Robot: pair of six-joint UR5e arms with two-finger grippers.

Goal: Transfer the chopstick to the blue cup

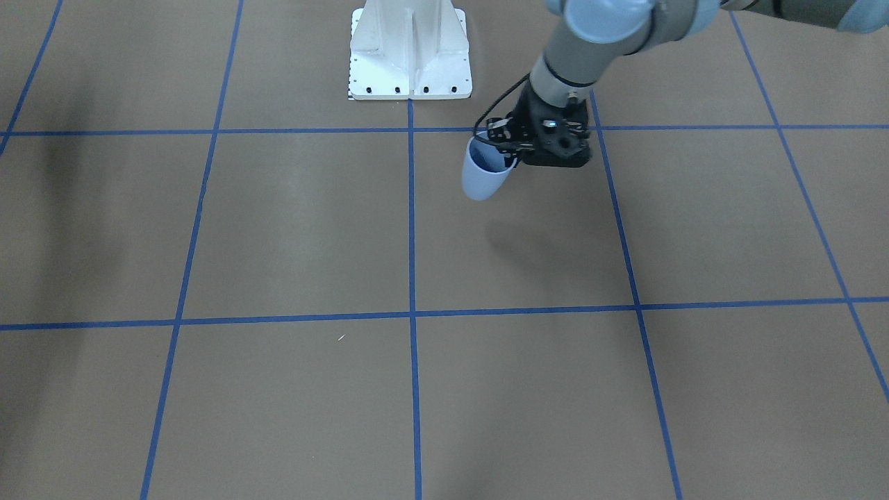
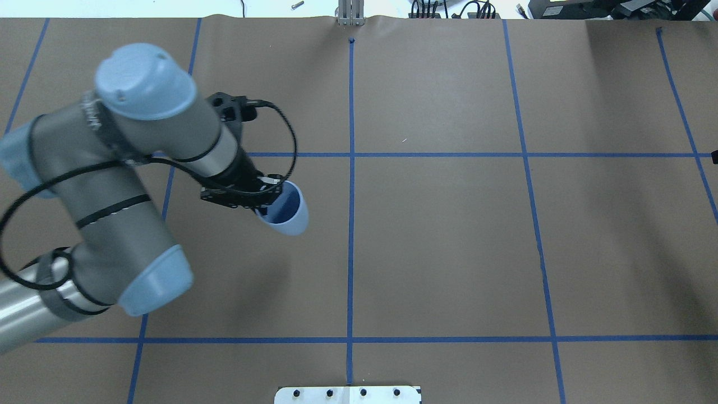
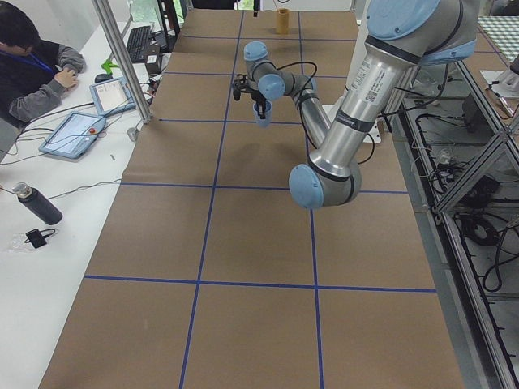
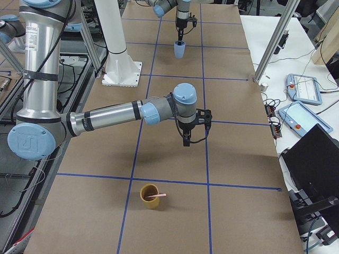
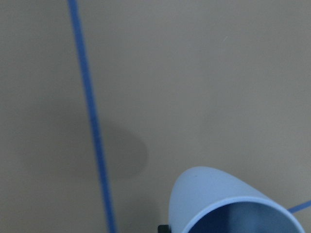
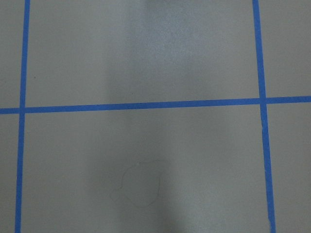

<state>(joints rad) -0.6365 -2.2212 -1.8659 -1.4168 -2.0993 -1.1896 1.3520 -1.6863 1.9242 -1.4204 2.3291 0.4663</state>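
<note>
My left gripper [image 1: 501, 147] is shut on the rim of the blue cup [image 1: 484, 175] and holds it tilted above the table, its shadow on the paper below. The cup also shows in the overhead view [image 2: 287, 212], with the left gripper [image 2: 268, 193] at its rim, and in the left wrist view [image 5: 228, 204]. One pale pink chopstick [image 4: 157, 196] leans in a brown cup [image 4: 149, 197] at the table's right end. My right gripper [image 4: 186, 139] points down over bare table, short of the brown cup. I cannot tell whether it is open or shut.
The white robot base [image 1: 410, 52] stands at the table's middle edge. Blue tape lines [image 2: 351, 224] grid the brown paper. An operator with tablets [image 3: 77, 130] sits at a side desk. A laptop [image 4: 312, 159] lies on the same desk.
</note>
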